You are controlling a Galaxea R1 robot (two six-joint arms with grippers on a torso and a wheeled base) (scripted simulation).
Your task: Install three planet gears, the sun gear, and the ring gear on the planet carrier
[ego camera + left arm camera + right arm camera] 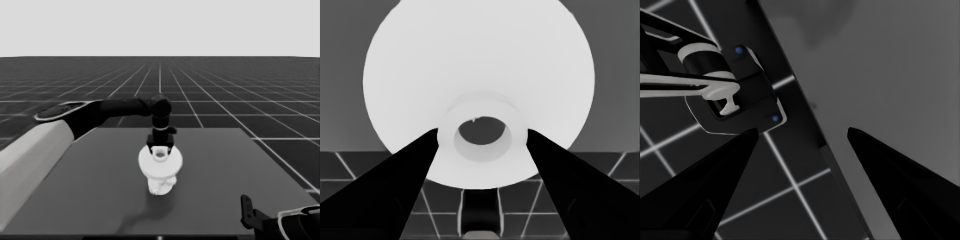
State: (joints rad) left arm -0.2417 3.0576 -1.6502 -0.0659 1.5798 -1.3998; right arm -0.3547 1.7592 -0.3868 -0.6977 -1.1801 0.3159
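Note:
My left gripper (160, 151) hangs over the middle of the table, shut on the raised rim around the centre hole of the larger round part (150, 165). In the left wrist view its fingers (420, 150) press both sides of that rim, and the larger round part (470, 60) fills the picture. Directly under the disc a lumpy white cluster (161, 187) sits on the table, the smaller round part with gears on it, mostly hidden; single gears cannot be told apart. Whether the disc touches the cluster I cannot tell. My right gripper (246, 210) is parked at the lower right corner, open (802, 132) and empty.
The dark table (240, 165) ends close to the right gripper, with the table's corner edge (805, 125) in the right wrist view. Past that edge stands dark machinery with pale bands and blue lights (735, 95) above the floor grid.

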